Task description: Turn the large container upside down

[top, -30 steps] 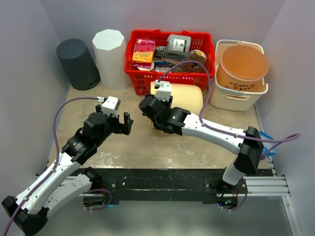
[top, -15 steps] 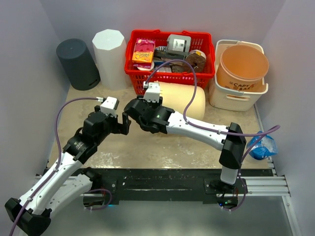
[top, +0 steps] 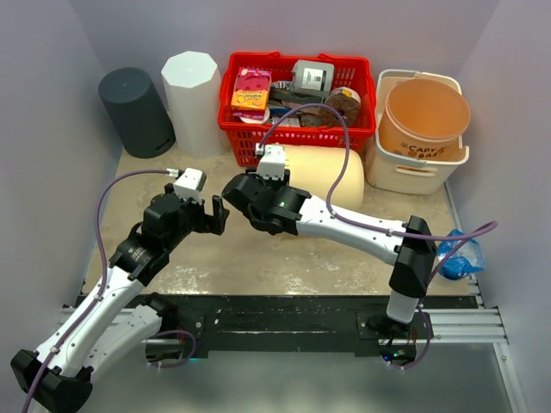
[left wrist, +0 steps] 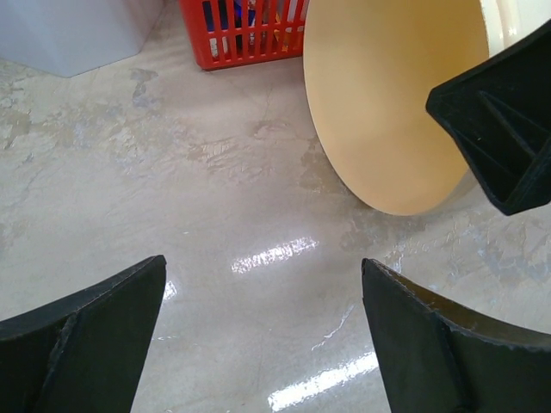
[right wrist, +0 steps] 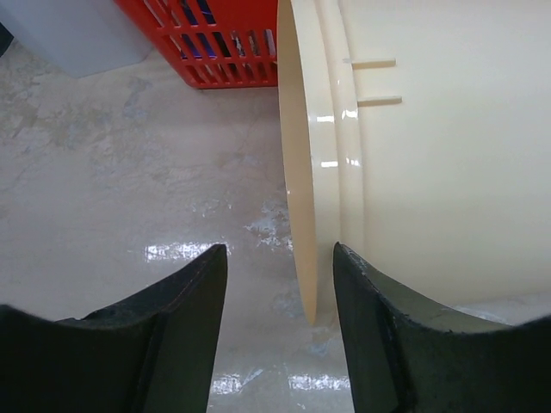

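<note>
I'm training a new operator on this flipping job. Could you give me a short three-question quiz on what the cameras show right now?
1. True or false: the cream container is standing upright.
2. What lies between the right gripper's fingers? A) the container's rim B) nothing C) a snack packet
3. Fill in: the left gripper is ____ and holds nothing.

Key: 1 false, it lies on its side; 2 A; 3 open.
</note>
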`<state>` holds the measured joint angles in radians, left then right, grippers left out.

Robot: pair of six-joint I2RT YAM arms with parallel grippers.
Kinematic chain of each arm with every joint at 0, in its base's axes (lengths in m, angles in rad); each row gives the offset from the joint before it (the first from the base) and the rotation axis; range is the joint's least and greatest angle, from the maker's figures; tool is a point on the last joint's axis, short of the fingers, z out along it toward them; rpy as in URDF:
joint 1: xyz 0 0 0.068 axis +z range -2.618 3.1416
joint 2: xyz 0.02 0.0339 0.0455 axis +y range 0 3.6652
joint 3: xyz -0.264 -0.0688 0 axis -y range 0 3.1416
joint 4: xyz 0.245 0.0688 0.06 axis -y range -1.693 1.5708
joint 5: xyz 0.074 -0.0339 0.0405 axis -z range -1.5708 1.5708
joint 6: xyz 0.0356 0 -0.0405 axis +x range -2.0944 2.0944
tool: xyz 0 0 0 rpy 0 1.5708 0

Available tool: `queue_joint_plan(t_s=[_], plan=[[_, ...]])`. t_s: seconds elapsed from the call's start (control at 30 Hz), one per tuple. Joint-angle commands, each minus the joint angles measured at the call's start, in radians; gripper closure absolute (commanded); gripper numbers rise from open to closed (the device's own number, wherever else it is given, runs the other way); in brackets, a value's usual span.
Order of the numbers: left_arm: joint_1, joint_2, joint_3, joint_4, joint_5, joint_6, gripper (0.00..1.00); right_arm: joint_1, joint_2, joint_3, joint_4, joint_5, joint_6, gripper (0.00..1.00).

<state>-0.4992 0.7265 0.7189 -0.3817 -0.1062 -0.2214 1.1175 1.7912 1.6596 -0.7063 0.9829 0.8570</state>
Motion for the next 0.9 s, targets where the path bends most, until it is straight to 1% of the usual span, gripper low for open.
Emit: queue_joint_plan(t_s=[0.0, 0.13, 0.23, 0.3, 0.43, 0.57, 0.63, 0.7, 0.87], plan=[[0.016, -0.002, -0.015, 0.049, 0.028, 0.017, 0.00, 0.008, -0.096, -0.027, 0.008, 0.072, -0.007, 0.45], [0.028, 0.002, -0.016, 0.049, 0.040, 0.019, 0.01, 0.018, -0.136, -0.057, 0.022, 0.086, -0.007, 0.44], [0.033, 0.005, -0.016, 0.052, 0.048, 0.017, 0.00, 0.016, -0.142, -0.064, -0.036, 0.121, 0.051, 0.43], [0.034, 0.007, -0.016, 0.052, 0.054, 0.019, 0.00, 0.016, -0.142, -0.075, -0.039, 0.117, 0.051, 0.43], [0.036, 0.008, -0.016, 0.052, 0.059, 0.016, 0.00, 0.016, -0.128, -0.077, -0.006, 0.096, 0.039, 0.42], [0.037, 0.008, -0.019, 0.052, 0.062, 0.017, 0.00, 0.005, -0.095, -0.067, -0.016, 0.091, 0.042, 0.43], [0.037, 0.008, -0.019, 0.050, 0.062, 0.019, 0.00, -0.002, -0.076, -0.063, -0.036, 0.080, 0.059, 0.44], [0.037, 0.007, -0.021, 0.050, 0.062, 0.019, 0.01, -0.008, -0.072, -0.066, -0.038, 0.069, 0.062, 0.48], [0.039, 0.010, -0.021, 0.050, 0.065, 0.020, 0.00, -0.008, -0.079, -0.093, -0.021, 0.062, 0.060, 0.53]])
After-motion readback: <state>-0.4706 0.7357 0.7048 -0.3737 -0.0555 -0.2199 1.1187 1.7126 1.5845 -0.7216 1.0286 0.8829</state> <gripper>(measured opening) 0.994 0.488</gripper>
